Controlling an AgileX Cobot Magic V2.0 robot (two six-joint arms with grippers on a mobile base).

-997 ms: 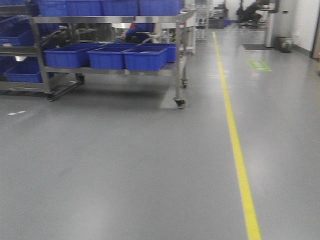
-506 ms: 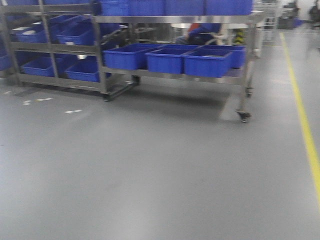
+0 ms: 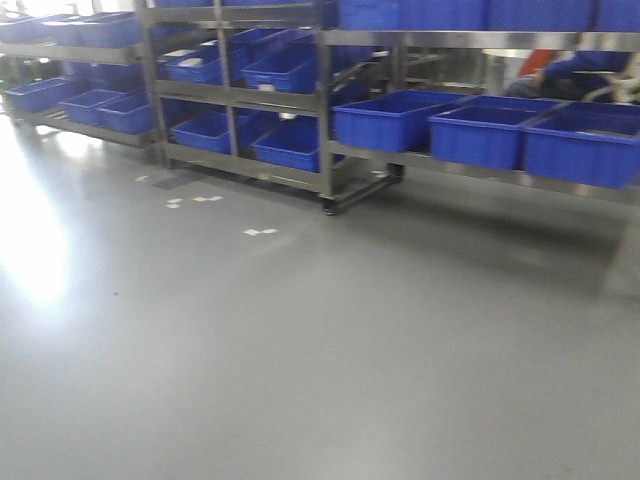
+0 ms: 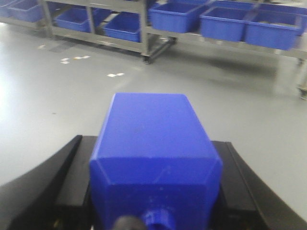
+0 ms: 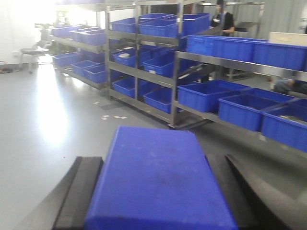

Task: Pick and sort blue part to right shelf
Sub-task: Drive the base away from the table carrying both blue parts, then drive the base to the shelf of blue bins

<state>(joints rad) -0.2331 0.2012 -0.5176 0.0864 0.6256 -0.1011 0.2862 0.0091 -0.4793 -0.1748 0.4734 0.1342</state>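
Note:
In the left wrist view my left gripper [image 4: 152,143] is shut on the blue part [image 4: 151,124], a matte royal-blue block with sloped shoulders and its small round knob [image 4: 156,221] pointing toward the camera. The black fingers [image 4: 72,177] press on both of its sides. In the right wrist view my right gripper [image 5: 153,160] is shut on another blue block [image 5: 156,182], whose flat face is up. The right shelf [image 3: 470,168], a stainless-steel rack with large blue tubs [image 3: 485,132], stands at the far right of the front view. Neither gripper shows in the front view.
More steel racks with blue tubs [image 3: 285,145] run along the back to the left, on caster wheels [image 3: 328,209]. White scraps [image 3: 260,232] lie on the grey floor. Strong glare falls on the floor at left [image 3: 40,250]. A person [image 5: 224,19] stands behind the racks.
The front view has swung left. The racks slid rightward in frame, the yellow floor line left the view and further racks came in at the left.

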